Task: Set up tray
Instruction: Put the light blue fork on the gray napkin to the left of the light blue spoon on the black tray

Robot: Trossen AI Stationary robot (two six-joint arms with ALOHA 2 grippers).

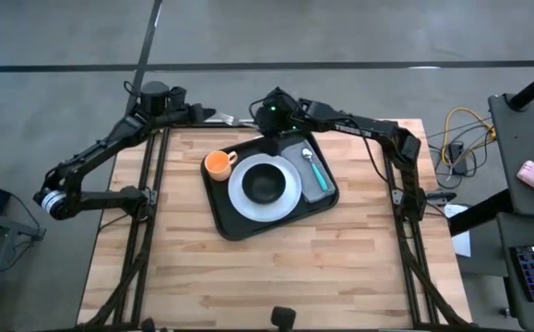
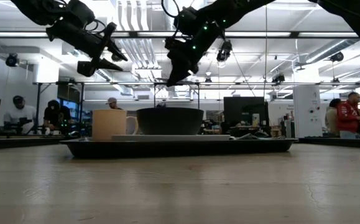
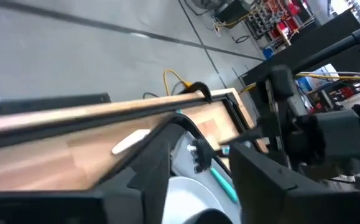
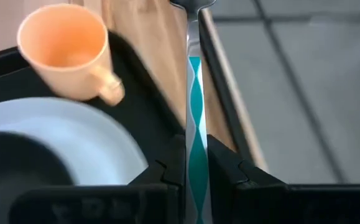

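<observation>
The right fingers (image 4: 161, 175) are pressed together on the teal-and-silver handle of a utensil (image 4: 194, 93). It runs straight out from the right gripper (image 4: 195, 168) and its far end passes out of the wrist view. In the high view that gripper (image 1: 271, 112) hangs over the far rim of the tray (image 1: 225, 221), near its middle.

The left fingers (image 2: 102, 63) stand spread with nothing between them. The left gripper (image 1: 213, 116) is up in the air just beyond the tray's far left corner, close beside the right one and clear of it.

The black tray lies on the desk (image 1: 276, 277), in the far half and a little turned against the desk's edges. On it:
- An orange cup (image 1: 218, 164) stands upright in the tray's far left corner.
- A white plate (image 1: 243, 195) fills the tray's middle, just beside the cup.
- A dark bowl (image 1: 265, 183) sits on the plate.
- A grey cloth (image 1: 323, 184) lies along the tray's right side, next to the plate.
- A spoon (image 1: 314, 168) with a teal handle rests on the cloth.

In the low view the tray is flat on the desk, with both grippers high above it. Several people show in the room behind.
</observation>
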